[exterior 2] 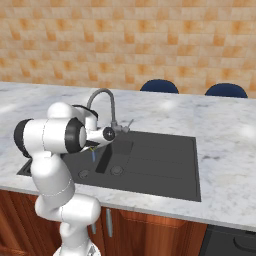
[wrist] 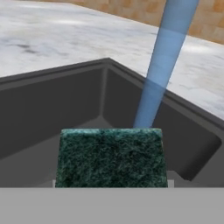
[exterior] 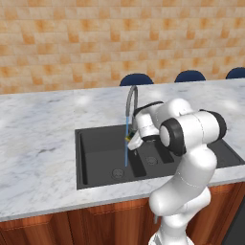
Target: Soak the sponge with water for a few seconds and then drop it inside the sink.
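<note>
Tool [exterior: 130, 140] clamped on the sponge [wrist: 111, 157], held over the black sink [exterior: 95, 165] just beside the water [exterior: 126, 141]. Dark green face of the sponge up close in the hand view, blue stream falling just behind its far edge. Stream ran from the curved faucet [exterior: 131, 98] down into the basin; marble tabletop [exterior: 38, 139] all around.

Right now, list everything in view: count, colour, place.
sponge: 1, dark green, held over the sink beside the stream
water: 1 stream, light blue, falling from the faucet into the sink
sink: 1, black, double basin, set in the counter
faucet: 1, grey, behind the sink
counter: 1, white marble
chairs: 3 in the left base view, dark blue, behind the counter
gripper: 1, white, jaws shut on the sponge
</note>
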You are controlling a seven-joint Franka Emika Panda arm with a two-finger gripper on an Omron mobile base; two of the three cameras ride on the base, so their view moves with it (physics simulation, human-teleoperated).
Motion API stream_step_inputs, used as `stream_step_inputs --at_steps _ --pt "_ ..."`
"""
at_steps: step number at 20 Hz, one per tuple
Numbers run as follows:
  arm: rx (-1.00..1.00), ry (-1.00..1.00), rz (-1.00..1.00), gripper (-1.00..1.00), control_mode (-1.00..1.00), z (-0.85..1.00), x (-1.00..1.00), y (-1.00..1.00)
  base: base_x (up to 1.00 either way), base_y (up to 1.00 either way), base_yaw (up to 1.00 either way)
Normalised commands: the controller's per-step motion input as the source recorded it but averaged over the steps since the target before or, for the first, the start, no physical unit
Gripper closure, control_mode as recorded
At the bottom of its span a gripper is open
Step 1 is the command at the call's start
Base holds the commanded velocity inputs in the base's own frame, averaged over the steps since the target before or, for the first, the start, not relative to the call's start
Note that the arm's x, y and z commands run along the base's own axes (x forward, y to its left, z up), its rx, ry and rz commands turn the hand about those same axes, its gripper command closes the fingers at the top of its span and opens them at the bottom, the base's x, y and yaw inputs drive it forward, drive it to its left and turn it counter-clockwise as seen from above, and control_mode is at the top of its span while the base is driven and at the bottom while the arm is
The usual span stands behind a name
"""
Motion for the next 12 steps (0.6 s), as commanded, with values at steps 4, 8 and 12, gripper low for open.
stream_step_inputs --at_steps 4,8,12 --pt "0.00 -0.01 0.00 1.00 -1.00 0.00 0.16 0.11 0.00 0.00 0.00" --pt "0.00 -0.05 0.00 1.00 -1.00 0.00 0.25 0.04 0.00 0.00 0.00" --pt "0.00 -0.07 0.00 1.00 -1.00 -0.01 0.26 0.00 0.00 0.00 0.00"
